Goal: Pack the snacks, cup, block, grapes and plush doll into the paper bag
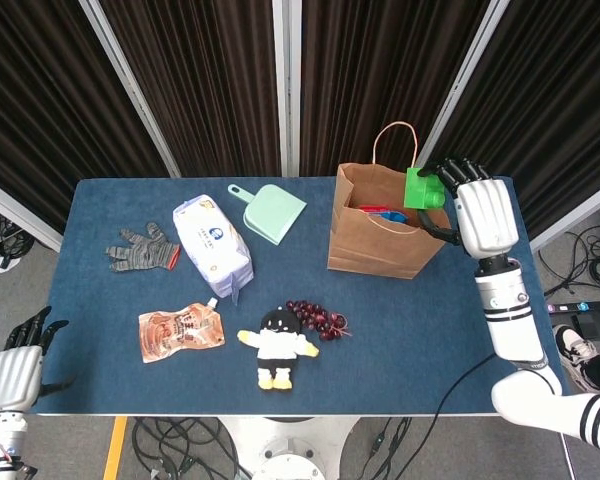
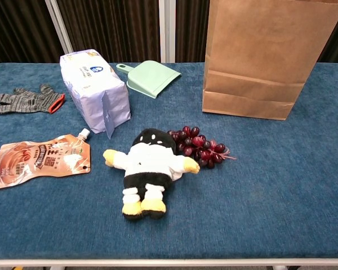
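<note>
The green block (image 1: 421, 189) sits pinched in the right hand (image 1: 477, 212), poised over the right rim of the paper bag (image 1: 385, 240) near the table's far edge; the opening lies just left and below.

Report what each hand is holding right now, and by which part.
The right hand holds the green block by its sides, at the open top of the paper bag. The left hand holds nothing, fingers spread, off the table's edge.
</note>
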Available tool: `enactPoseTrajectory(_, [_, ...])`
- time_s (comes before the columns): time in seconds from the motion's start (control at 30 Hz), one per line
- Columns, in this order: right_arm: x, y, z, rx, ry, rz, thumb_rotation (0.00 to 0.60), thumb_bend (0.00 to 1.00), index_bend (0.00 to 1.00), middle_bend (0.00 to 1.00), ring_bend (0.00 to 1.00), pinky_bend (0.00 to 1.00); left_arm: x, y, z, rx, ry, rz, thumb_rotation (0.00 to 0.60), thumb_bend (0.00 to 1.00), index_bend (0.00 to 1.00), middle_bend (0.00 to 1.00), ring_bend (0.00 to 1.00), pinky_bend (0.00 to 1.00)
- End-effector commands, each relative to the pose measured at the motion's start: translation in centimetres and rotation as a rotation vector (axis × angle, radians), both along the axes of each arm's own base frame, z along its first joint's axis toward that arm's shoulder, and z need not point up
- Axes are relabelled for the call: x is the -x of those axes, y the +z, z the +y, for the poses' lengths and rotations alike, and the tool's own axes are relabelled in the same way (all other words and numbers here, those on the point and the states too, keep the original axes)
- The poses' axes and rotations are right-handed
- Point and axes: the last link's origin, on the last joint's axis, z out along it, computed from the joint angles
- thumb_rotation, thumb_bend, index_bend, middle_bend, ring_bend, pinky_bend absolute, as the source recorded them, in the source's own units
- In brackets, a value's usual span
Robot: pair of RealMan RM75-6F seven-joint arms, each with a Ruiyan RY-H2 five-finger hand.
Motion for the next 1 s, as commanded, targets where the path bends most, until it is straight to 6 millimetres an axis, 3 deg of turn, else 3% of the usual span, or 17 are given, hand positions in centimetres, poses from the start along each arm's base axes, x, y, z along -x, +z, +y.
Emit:
enactPoseTrajectory(0.03, [0.7, -1.1, -1.2, -0.048, -0.054, 0.05, 0.6, 0.26, 0.29, 0.34, 0.18, 0.3, 0.0, 0.0, 0.0, 0.0, 0.001, 0.0, 0.6, 0.12, 0.27, 0.16, 0.11, 0.13])
enactPoseTrajectory(0.13, [1.0, -1.9, -1.8, -0.076, -0.082, 0.064, 0.6, 0.26, 0.24, 0.3, 0.16, 0.27, 0.1, 0.1, -0.1, -0.002, 0.004, 0.001, 0.6, 0.12, 0.27, 0.16, 0.11, 0.13])
enactPoseTrajectory(0.27, [1.5, -2.8, -1.9, -0.141, -0.108, 0.108, 0.6, 0.23, 0.03, 0.15, 0.02, 0.14, 0.2, 0.1, -0.2, -0.002, 0.01, 0.002, 0.6, 0.12, 0.27, 0.16, 0.11, 0.13])
enactPoseTrajectory(0.43, [1.2, -2.6, -1.7, -0.145, -0.092, 0.105, 0.6, 0.19, 0.0, 0.07, 0.0, 0.05, 0.2, 0.1, -0.2, -0.004, 0.013, 0.001, 0.6, 0.12, 0.27, 0.16, 0.11, 0.13])
enactPoseTrajectory(0.6, [-0.1, -2.0, -0.6, -0.122, 0.011, 0.041, 0.6, 0.18, 0.0, 0.08, 0.0, 0.05, 0.2, 0.2, -0.2, -0.005, 0.012, 0.004, 0.6, 0.12, 0.27, 0.16, 0.11, 0.13])
enactPoseTrajectory(0.73, [-1.8, -2.1, 1.6, -0.124, 0.191, -0.014, 0.6, 0.18, 0.0, 0.12, 0.0, 0.04, 0.1, 0.2, -0.1, -0.001, 0.009, 0.006, 0.6, 0.12, 0.27, 0.16, 0.11, 0.13])
enactPoseTrajectory(1.0, [-3.6, -5.2, 6.3, -0.231, 0.422, 0.004, 0.6, 0.18, 0.0, 0.19, 0.0, 0.07, 0.0, 0.2, 0.0, -0.003, 0.006, 0.007, 0.6, 0.12, 0.27, 0.16, 0.11, 0.13])
